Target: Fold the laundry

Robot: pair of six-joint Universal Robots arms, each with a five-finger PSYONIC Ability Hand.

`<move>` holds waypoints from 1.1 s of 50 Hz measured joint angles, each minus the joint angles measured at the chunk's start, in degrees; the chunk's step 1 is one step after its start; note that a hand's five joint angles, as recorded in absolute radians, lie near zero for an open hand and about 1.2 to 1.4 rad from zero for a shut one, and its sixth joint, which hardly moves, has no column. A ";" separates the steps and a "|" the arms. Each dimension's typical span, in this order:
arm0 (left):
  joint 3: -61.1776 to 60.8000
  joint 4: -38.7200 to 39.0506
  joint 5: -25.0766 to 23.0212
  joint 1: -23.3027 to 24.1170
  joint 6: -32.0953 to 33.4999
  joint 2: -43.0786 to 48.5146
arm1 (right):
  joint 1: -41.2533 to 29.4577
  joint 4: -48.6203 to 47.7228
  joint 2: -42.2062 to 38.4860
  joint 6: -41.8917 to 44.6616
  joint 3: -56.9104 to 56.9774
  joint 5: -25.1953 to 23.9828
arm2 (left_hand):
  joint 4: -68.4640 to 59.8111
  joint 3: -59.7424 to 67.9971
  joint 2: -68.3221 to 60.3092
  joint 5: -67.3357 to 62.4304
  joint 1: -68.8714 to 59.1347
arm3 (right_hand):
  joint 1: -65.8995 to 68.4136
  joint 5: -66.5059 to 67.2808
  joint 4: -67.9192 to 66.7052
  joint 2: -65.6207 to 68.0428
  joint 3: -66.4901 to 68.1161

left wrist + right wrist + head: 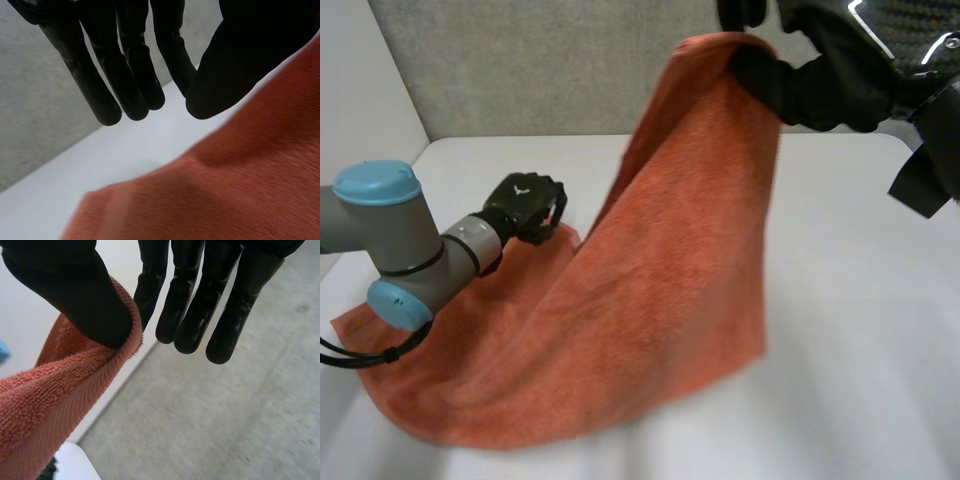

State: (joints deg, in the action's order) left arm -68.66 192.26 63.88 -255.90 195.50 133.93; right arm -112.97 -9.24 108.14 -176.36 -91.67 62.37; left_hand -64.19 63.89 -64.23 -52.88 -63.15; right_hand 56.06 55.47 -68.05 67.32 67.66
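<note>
Well, in the head view the orange towel (650,300) is half up in the air. The right hand (820,80) holds one corner high in front of the grey wall (520,70), and the cloth drops from there in a broad slope to the white table (860,300), where its lower part lies spread toward the left arm (390,230). That arm covers part of the towel's left side, and the right hand is partly cut off at the edge, so its grip is hard to read from this angle. The left hand (525,205) sits low at the towel's far edge; whether it touches the cloth I cannot tell from here. In the left wrist view the left hand (130,75) has three fingers straight and close together, the fourth bent in with its tip against the thumb, holding nothing. The towel (225,190) lies under the palm and beside the thumb, with bare table past the fingertips, and whether the thumb rests on the cloth is unclear. In the right wrist view the right hand (75,295) has the edge of the towel (45,410) curled round its thumb and nipped against the nearest finger. The other fingers stand straight side by side, and the pinch itself is hidden behind the thumb.
</note>
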 measured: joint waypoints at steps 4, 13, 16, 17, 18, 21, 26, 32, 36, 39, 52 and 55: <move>-0.26 -0.08 -2.86 -0.10 -0.15 1.34 | 2.82 -0.06 -0.91 -0.01 0.06 0.20 | 11.79 -11.50 11.80 10.61 13.02 | 0.00 0.00 0.00 0.00 0.11; 0.82 0.69 -3.44 -0.13 -0.16 2.65 | 4.43 -0.01 -3.01 -0.03 0.63 0.19 | 51.03 -50.15 51.01 49.89 50.69 | 0.00 0.00 0.00 0.00 0.12; 1.56 0.78 -3.41 -0.13 -0.14 2.64 | 4.23 -0.02 -3.05 -0.04 0.72 -0.05 | 51.03 -50.14 51.01 49.89 50.69 | 0.00 0.00 0.00 0.00 0.12; 1.63 0.75 -3.56 -0.12 -0.14 2.66 | 4.18 -0.02 -3.01 -0.05 0.79 -0.13 | 51.03 -50.14 51.01 49.89 50.66 | 0.00 0.00 0.00 0.00 0.12; 1.70 0.67 -3.86 -0.12 -0.15 2.68 | 4.14 -0.03 -2.94 -0.06 0.89 -0.20 | 51.02 -50.14 51.01 49.89 50.60 | 0.00 0.00 0.00 0.00 0.12; 1.94 0.08 -5.83 -0.05 -0.19 3.01 | 3.98 -0.01 -2.57 -0.10 1.64 -0.50 | 51.02 -50.14 51.01 49.87 50.55 | 0.00 0.00 0.00 0.00 0.12; 2.58 -0.84 -7.96 0.24 -0.23 4.42 | 3.85 0.08 -2.26 -0.18 3.29 -0.56 | 50.86 -49.99 50.58 49.68 50.47 | 0.00 0.00 0.00 0.00 0.12; 4.22 -1.57 -8.48 1.54 -0.22 7.23 | 3.98 0.20 -2.21 -0.21 4.79 -0.42 | 37.63 -37.63 37.27 36.29 34.96 | 0.00 0.00 0.00 0.00 0.12; 5.67 -1.49 -7.36 2.53 -0.19 8.70 | 4.34 0.49 -2.24 -0.18 4.97 -0.44 | 9.71 -9.59 9.76 8.76 5.68 | 0.00 0.00 0.00 0.00 0.12; 6.50 -0.20 -3.82 2.85 -0.15 8.66 | 4.73 1.59 -2.74 -0.10 4.58 -0.59 | -2.42 2.28 -2.52 -2.10 -2.26 | 0.00 0.00 0.00 0.00 0.12; -2.88 11.05 11.53 0.75 0.26 -5.87 | 9.05 11.66 -15.46 3.07 5.36 -0.32 | -4.00 4.19 -4.25 -2.10 -2.25 | 0.00 0.37 0.00 0.00 0.12; -6.91 11.06 10.21 -0.01 0.62 -9.93 | 9.32 15.72 -22.15 5.97 7.86 1.80 | -4.01 4.23 -4.28 -2.10 -2.25 | 0.00 0.64 0.00 0.00 0.13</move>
State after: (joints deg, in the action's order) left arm -75.57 203.32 74.09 -255.91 196.12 124.00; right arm -103.65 6.48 85.99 -170.40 -83.81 64.17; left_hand -68.20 68.12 -68.51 -54.98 -65.40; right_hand 56.06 56.11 -68.06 67.33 67.79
